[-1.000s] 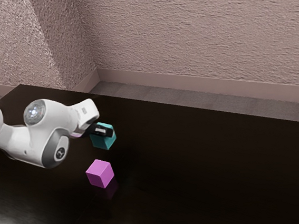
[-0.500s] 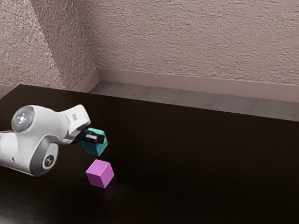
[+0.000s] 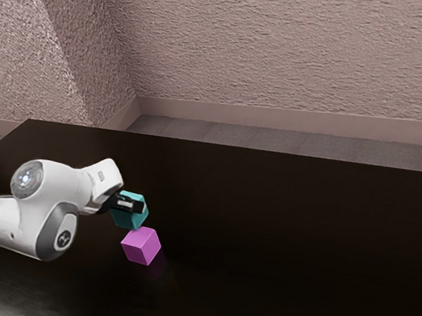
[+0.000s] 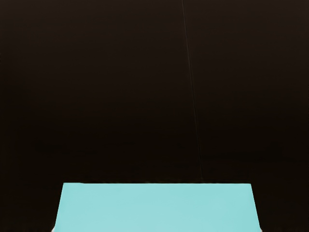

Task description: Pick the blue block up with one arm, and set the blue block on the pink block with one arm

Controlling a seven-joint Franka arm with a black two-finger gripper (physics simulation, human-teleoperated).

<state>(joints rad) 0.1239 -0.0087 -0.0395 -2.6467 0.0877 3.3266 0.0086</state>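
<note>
**Dark tabletop, one cube**

The dark, glossy tabletop [image 3: 294, 247] spreads across the exterior view, its far edge meeting a grey strip of floor [image 3: 307, 143]. A small magenta-pink cube [image 3: 141, 245] sits flat on it toward the exterior view's left, a faint reflection just beneath it. A pale sheen marks the surface at the lower left corner.

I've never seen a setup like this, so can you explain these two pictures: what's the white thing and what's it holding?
It's a simulator's render. The white thing is a robot arm with a black two-finger gripper. One picture looks from the arm's side, the other from a camera on its hand. On the dark table sits a pink block. The gripper is shut on a blue block, held just above the pink one; it's the pale blue shape in the hand camera's picture.
</note>
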